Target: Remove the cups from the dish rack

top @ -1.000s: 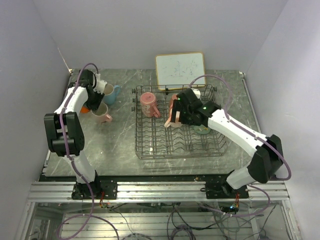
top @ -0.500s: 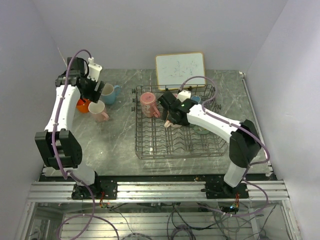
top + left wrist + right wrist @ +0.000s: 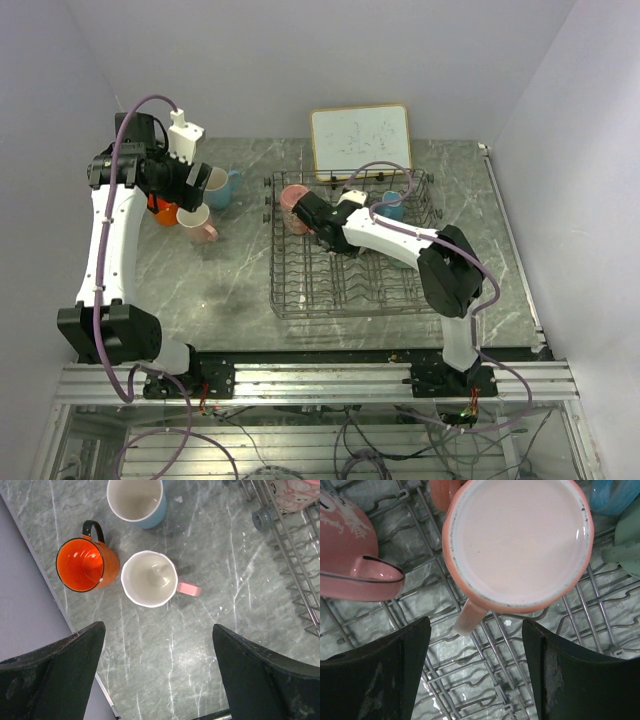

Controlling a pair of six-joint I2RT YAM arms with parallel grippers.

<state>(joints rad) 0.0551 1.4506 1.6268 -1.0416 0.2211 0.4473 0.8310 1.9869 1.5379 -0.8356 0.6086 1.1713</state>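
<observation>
Grey wire dish rack (image 3: 310,290) is sitting mid-desk (image 3: 225,290). I am counting three cups standing upright on the desk to its left: orange cup (image 3: 87,565), pink-handled cup (image 3: 149,578), light blue cup (image 3: 136,499). Left jaws are hanging wide apart above them, gripping nothing. In the rack I am seeing at least four waiting: patterned pink cup (image 3: 347,550), peach cup (image 3: 517,540), blue cup (image 3: 612,495) and what looks like a pale teal cup (image 3: 631,530). Right jaws are hovering spread over the peach cup's handle, holding nothing. I am judging unloading under half done.
</observation>
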